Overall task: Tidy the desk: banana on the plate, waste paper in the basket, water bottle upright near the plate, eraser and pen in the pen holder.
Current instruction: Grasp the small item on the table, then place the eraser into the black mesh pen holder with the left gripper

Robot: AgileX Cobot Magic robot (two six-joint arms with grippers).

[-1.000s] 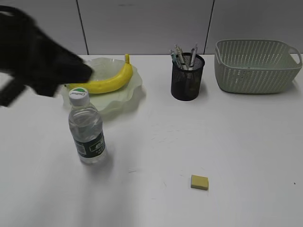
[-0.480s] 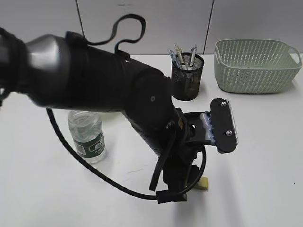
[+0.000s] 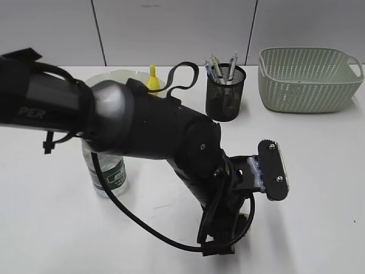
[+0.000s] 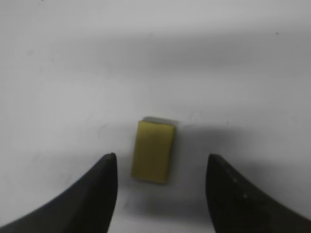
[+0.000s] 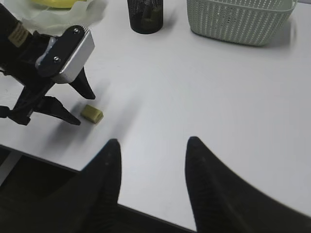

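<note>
Hovering over the lower centre of the exterior frame, the left gripper (image 4: 160, 167) is standing spread, jaws released, holding nothing. In its wrist view the two dark, smooth, tapering fingers (image 4: 99, 194) are flanking the eraser (image 4: 153, 151), one on each side, with bare desk showing between each finger and the block. The eraser is a small matte yellow rectangular block lying flat on the desk (image 3: 319, 171), a plain white tabletop; in the exterior view the arm is hiding it.

The left arm (image 3: 148, 131), glossy black and grey with a looping cable, is crossing the exterior frame from the left edge and covering most of the plate (image 3: 108, 77), a frosted pale-green translucent dish whose rim is peeking out at upper left. Only the tip of the yellow banana (image 3: 152, 80) is showing above the arm by that rim.

The water bottle (image 3: 108, 171), clear plastic with a dark green label, is standing at left, partly behind the arm.

The pen holder (image 3: 226, 94), a black wire-mesh cylinder at upper centre, is holding several pens (image 3: 219, 65) leaning upright. The basket (image 3: 308, 80), pale grey-green latticed plastic, is sitting at upper right; its contents cannot be made out.

The right gripper (image 5: 151, 165) is hanging open and empty at the bottom of its wrist view, well apart from the eraser.
</note>
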